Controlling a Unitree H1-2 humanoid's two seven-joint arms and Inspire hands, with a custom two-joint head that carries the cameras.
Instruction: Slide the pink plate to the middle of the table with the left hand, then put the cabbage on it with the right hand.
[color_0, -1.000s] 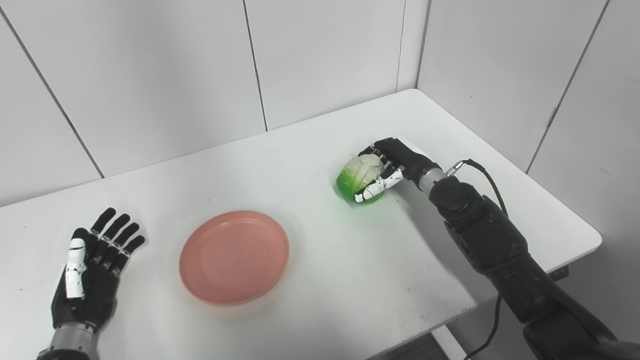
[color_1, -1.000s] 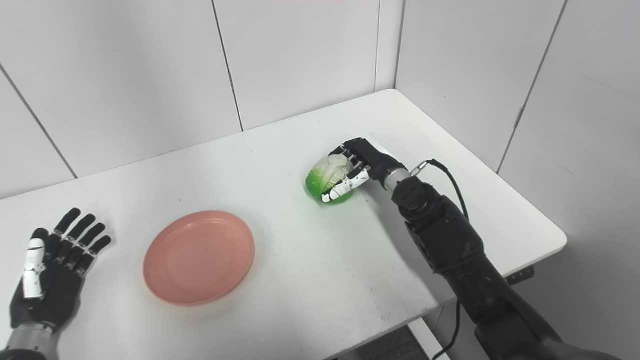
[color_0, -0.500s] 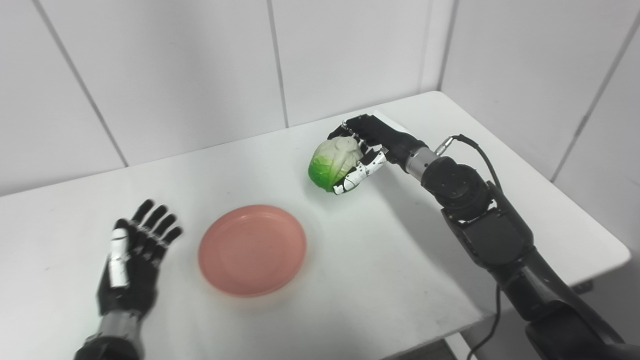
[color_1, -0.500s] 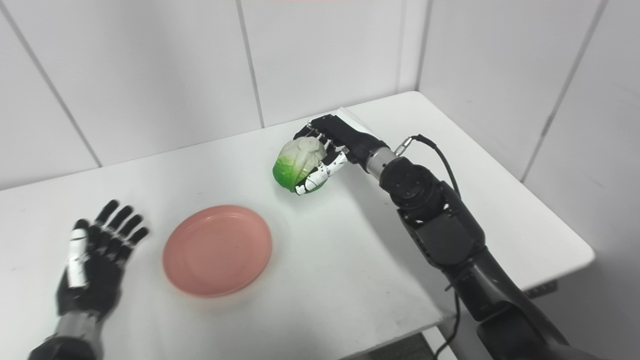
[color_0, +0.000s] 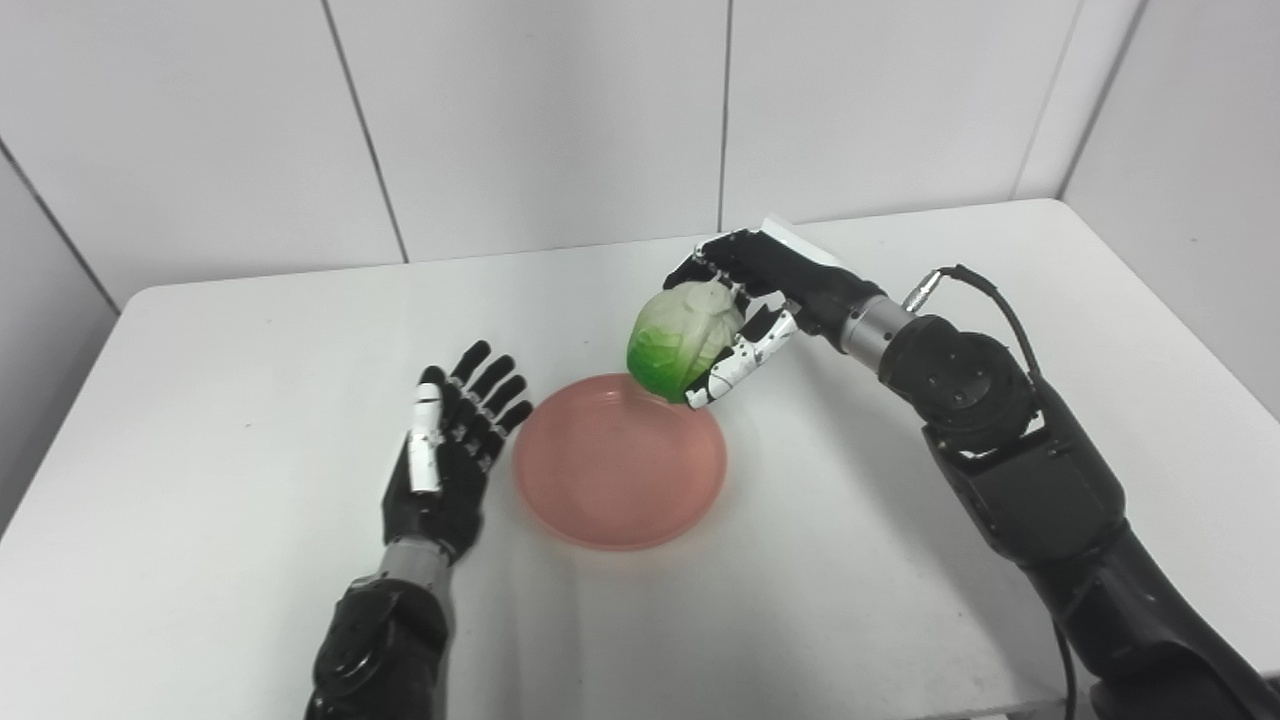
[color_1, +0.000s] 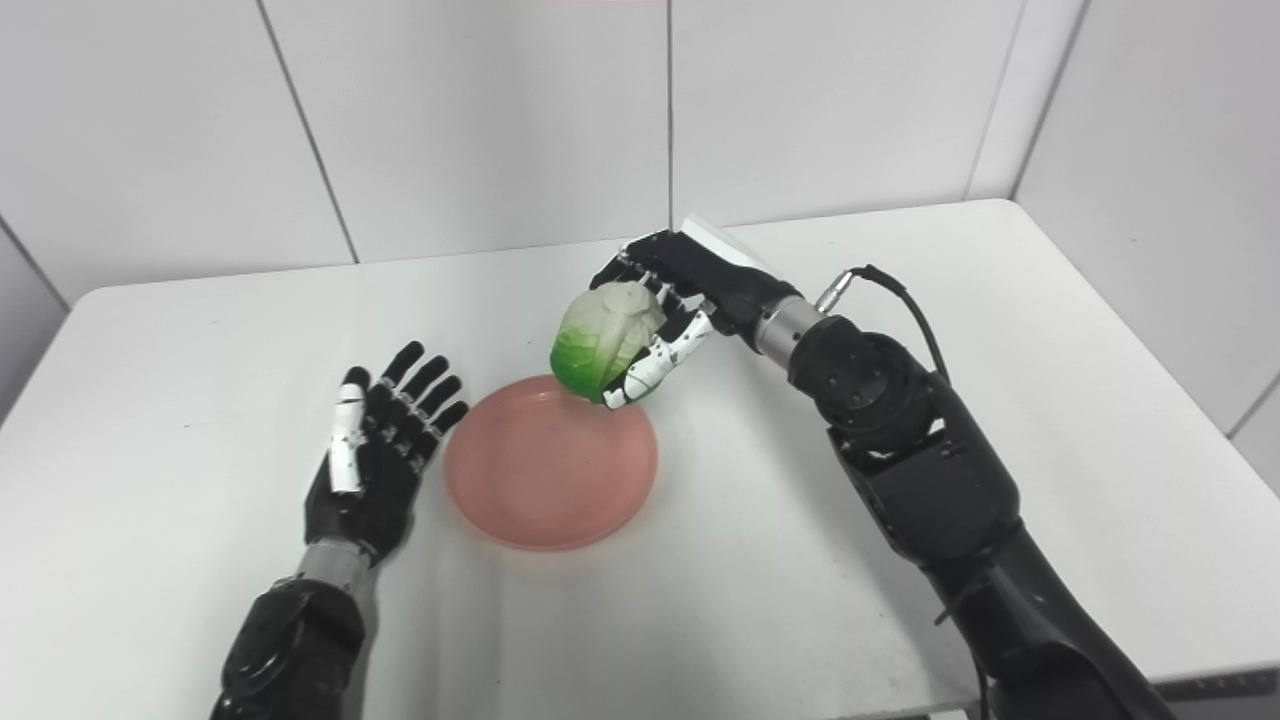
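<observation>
Since the earlier frame the cabbage (color_0: 684, 341) had left the desk (color_0: 200, 400) and hung over the pink plate's (color_0: 620, 470) far rim at frame centre. Nearest, the left hand (color_0: 445, 450) lay spread, empty, beside the plate. Farther back, the right hand (color_0: 755, 300) clasped the cabbage.

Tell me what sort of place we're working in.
Probably a lab test cell, not a kitchen: a bare white table set into plain white panel walls, with only a pink plate and a cabbage.
</observation>
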